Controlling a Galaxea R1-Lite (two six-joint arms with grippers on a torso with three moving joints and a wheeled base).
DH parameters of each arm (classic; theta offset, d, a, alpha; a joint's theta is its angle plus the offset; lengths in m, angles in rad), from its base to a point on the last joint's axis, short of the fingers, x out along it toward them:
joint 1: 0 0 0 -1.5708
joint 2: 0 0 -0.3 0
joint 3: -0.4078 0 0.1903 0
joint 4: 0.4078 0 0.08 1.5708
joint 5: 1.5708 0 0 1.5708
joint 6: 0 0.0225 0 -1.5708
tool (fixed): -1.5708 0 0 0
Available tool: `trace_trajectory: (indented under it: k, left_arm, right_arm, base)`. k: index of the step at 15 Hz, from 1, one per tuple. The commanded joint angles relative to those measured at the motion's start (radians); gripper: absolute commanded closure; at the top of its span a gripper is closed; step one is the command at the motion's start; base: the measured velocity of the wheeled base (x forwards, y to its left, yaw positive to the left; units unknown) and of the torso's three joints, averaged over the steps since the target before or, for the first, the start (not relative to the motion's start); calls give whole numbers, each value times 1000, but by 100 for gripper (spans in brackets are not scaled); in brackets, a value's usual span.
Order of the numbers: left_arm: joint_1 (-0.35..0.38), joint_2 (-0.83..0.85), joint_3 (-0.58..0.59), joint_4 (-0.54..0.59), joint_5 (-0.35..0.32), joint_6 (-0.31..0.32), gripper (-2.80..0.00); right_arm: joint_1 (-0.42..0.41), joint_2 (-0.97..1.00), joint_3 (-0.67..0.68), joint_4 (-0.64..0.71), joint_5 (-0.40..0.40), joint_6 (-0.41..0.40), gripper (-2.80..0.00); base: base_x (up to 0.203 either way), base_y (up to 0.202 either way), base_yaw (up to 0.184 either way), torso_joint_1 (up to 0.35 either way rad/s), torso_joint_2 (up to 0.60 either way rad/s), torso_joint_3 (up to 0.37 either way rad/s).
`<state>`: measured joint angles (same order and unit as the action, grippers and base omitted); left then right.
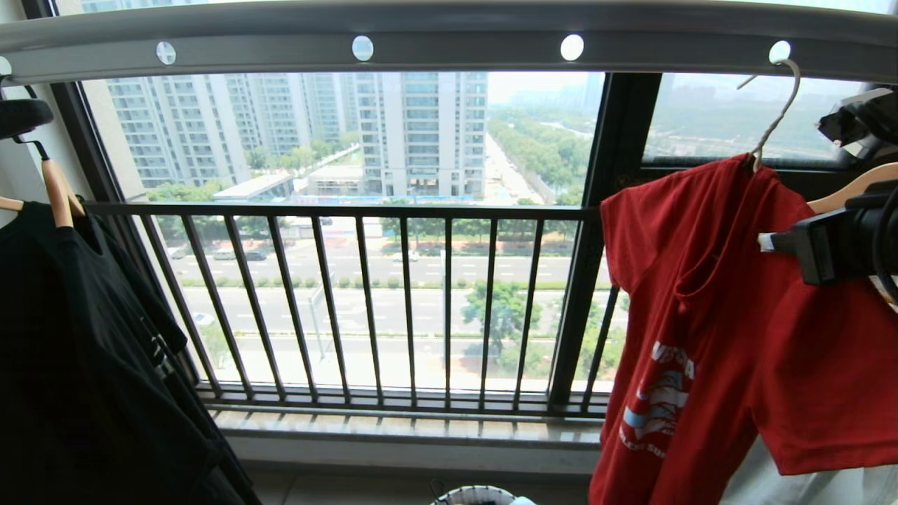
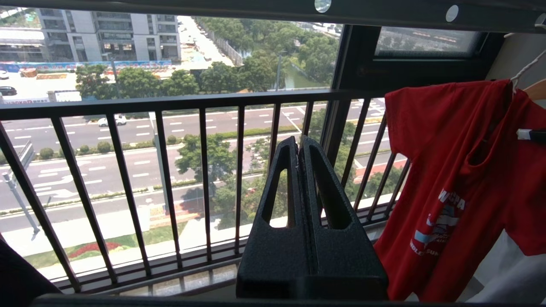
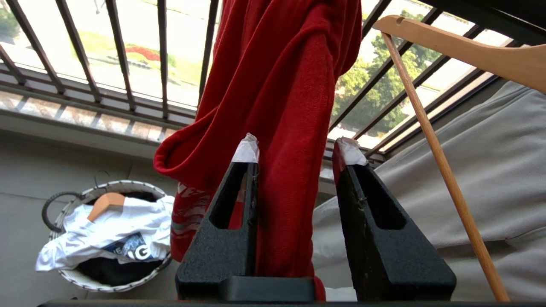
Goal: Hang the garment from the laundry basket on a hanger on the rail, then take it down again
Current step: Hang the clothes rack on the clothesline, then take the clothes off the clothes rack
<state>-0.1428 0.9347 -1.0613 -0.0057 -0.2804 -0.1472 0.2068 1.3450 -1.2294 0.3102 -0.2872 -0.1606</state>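
The garment [image 1: 708,315], a red T-shirt with white lettering, hangs on the thin white hanger [image 1: 779,116], whose hook sits in a hole of the grey rail [image 1: 449,35] at the right. My right gripper [image 3: 298,147] stands open beside the shirt. A fold of red fabric [image 3: 277,85] hangs between its white-taped fingers, against one finger and apart from the other. My left gripper [image 2: 297,143] is shut and empty, held in front of the window bars to the left of the garment [image 2: 448,170]. The laundry basket [image 3: 123,185] stands on the floor below.
A black T-shirt [image 1: 70,351] hangs on a wooden hanger at the far left. Another wooden hanger [image 3: 469,55] with a pale garment [image 3: 469,170] hangs right beside the red shirt. A white T-shirt [image 3: 111,234] lies in the basket. The dark window railing [image 1: 351,210] runs behind.
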Motion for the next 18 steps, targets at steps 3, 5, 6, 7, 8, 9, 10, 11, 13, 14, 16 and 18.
trace_trajectory:
  k: [3, 5, 6, 7, 8, 9, 10, 11, 13, 14, 16, 18]
  left_arm:
    - [0, 1, 0, 1, -2, -2, 0]
    - [-1, 1, 0, 3, -3, -2, 0]
    - [-1, 1, 0, 4, -3, -2, 0]
    - [-1, 3, 0, 6, -3, 0, 0]
    - [-1, 6, 0, 7, -3, 2, 0]
    - [-1, 10, -2, 7, -3, 3, 0]
    - [-1, 14, -7, 7, -4, 3, 0]
    - [-1, 16, -11, 7, -3, 2, 0]
    - [-1, 14, -18, 9, -6, 3, 0]
    - [-3, 10, -8, 7, -13, 3, 0]
    - [-4, 0, -3, 12, -56, 3, 0]
    - [-3, -42, 24, 10, -73, 1, 0]
  right_arm:
    - [0, -9, 2, 3, 0, 3, -280]
    - [0, -36, 7, 4, 5, 4, -280]
    - [0, -57, 17, 4, 13, 4, -280]
    - [1, -84, 28, 5, 22, 3, -280]
    - [1, -114, 39, 6, 29, 2, -280]
    - [2, -145, 46, 9, 37, 2, -280]
    - [1, -174, 55, 12, 45, 3, -280]
    - [1, -208, 69, 13, 54, 3, -280]
    - [1, -269, 95, 13, 71, 3, -280]
    - [0, -303, 111, 13, 84, 3, 0]
    - [0, -366, 129, 14, 110, 3, 0]
    - [1, -441, 141, 15, 117, 3, 0]
  base:
    - [0, 0, 0, 0, 0, 0]
    - [0, 0, 0, 0, 0, 0]
    - [0, 0, 0, 0, 0, 0]
    - [0, 0, 0, 0, 0, 0]
    - [0, 0, 0, 0, 0, 0]
    - [0, 0, 0, 0, 0, 0]
    - [0, 0, 0, 0, 0, 0]
    - [0, 0, 0, 0, 0, 0]
    - [0, 0, 0, 0, 0, 0]
    - [0, 0, 0, 0, 0, 0]
    - [0, 0, 0, 0, 0, 0]
    - [0, 0, 0, 0, 0, 0]
